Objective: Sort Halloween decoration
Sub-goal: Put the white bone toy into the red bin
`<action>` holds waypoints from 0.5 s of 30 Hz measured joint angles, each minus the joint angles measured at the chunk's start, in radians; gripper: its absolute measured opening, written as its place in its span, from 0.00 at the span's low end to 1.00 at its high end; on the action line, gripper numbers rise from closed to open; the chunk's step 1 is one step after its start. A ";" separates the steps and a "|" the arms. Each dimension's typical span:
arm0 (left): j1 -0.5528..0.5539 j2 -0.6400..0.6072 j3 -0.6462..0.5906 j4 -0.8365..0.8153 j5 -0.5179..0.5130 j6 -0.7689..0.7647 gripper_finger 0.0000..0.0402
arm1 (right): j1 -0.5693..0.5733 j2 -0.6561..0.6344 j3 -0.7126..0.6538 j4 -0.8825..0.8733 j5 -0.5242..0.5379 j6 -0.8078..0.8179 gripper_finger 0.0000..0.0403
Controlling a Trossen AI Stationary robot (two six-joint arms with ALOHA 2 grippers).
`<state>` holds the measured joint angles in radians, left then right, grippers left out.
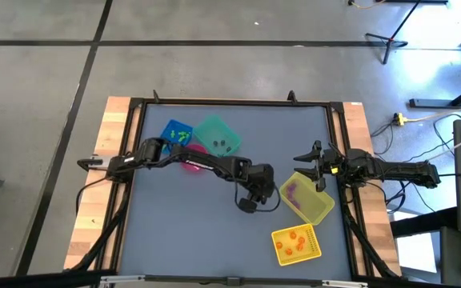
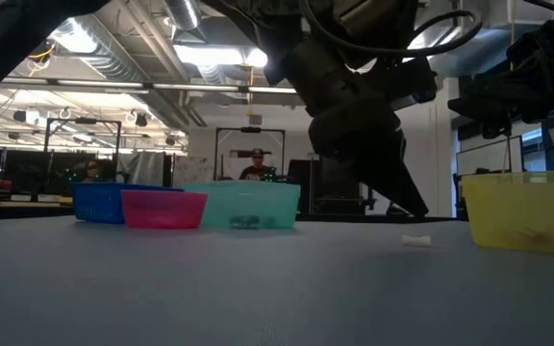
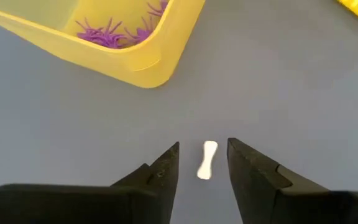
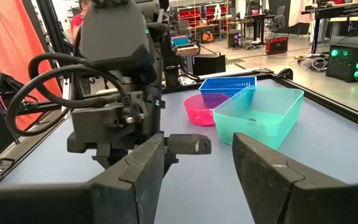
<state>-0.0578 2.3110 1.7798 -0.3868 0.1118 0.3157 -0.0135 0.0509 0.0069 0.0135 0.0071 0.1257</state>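
Note:
A small white bone-shaped Halloween decoration (image 3: 207, 160) lies flat on the grey table (image 1: 198, 232), also seen in the low view (image 2: 415, 240). My left gripper (image 3: 203, 144) hangs open just above it, one finger on either side and a gap on both sides. In the high view this gripper (image 1: 250, 202) is right of the table's middle, beside a yellow bin (image 1: 306, 198) that holds purple trinkets (image 3: 107, 34). My right gripper (image 4: 197, 180) waits open at the table's right edge (image 1: 317, 164), with nothing between its fingers.
A second yellow bin (image 1: 296, 244) with orange trinkets stands near the front right. At the far left of the table are a blue bin (image 1: 177, 133), a teal bin (image 1: 217, 136) and a pink bin (image 1: 192, 160) partly under my left arm. People show in the room behind.

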 joint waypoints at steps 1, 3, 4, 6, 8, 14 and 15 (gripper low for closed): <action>0.000 0.001 0.000 0.000 0.015 0.000 0.30 | 0.000 0.000 0.000 0.000 0.000 0.000 0.47; 0.000 0.004 0.000 -0.005 0.038 0.000 0.29 | 0.000 0.000 0.000 0.000 0.000 0.000 0.47; -0.001 0.005 0.000 -0.006 0.040 0.001 0.29 | 0.000 0.000 0.000 0.000 0.000 0.000 0.47; -0.002 0.014 0.000 0.000 0.036 0.005 0.29 | 0.000 0.000 0.000 0.000 0.000 0.000 0.47; -0.002 0.020 0.000 -0.004 0.035 0.003 0.29 | 0.000 0.000 0.000 0.000 0.000 0.000 0.47; 0.000 0.052 0.001 -0.011 0.034 0.004 0.29 | 0.000 0.000 0.000 0.000 0.000 0.000 0.47; 0.000 0.056 0.002 -0.009 0.036 0.004 0.29 | 0.000 0.000 0.000 0.000 0.000 0.000 0.47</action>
<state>-0.0574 2.3672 1.7813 -0.3961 0.1480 0.3199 -0.0135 0.0509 0.0067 0.0135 0.0069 0.1257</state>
